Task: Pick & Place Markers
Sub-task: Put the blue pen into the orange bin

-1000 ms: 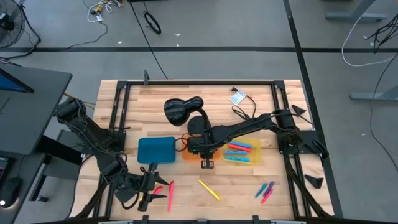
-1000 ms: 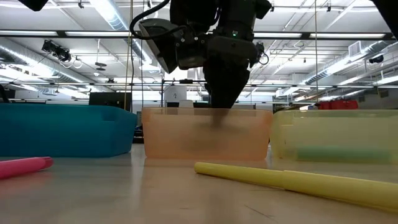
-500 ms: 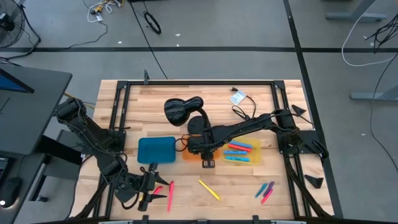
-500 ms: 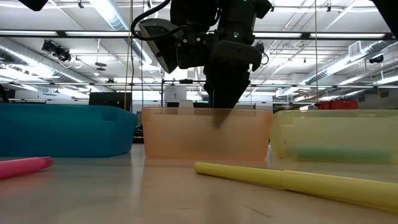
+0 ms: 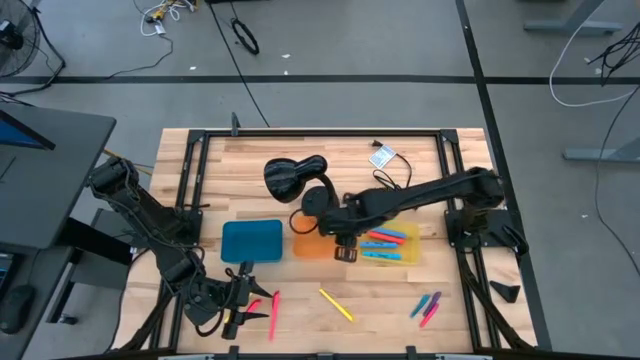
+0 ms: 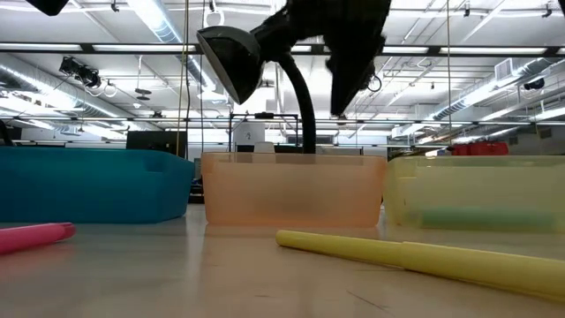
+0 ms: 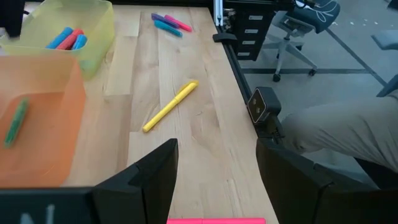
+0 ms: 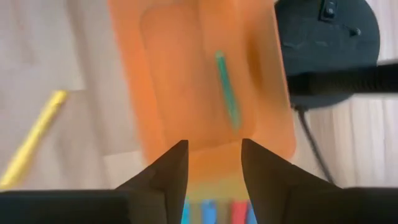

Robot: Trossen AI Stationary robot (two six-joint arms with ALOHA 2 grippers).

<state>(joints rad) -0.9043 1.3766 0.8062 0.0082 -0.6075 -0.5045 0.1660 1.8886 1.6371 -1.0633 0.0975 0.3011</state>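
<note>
The right gripper [image 5: 346, 254] hovers with empty, parted jaws above the translucent orange plastic tray [image 8: 186, 93], where a green marker [image 8: 228, 98] lies, probably just released; the left gripper [image 7: 214, 180] waits, jaws apart, over a pink marker [image 7: 214, 220] on the wooden counter [image 7: 205, 143].

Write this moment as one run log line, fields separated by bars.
right gripper: open, empty, above orange tray | green marker: in orange tray | left gripper: open, over pink marker

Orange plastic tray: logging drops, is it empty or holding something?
Holding something: one green marker lies inside the orange plastic tray.
</note>
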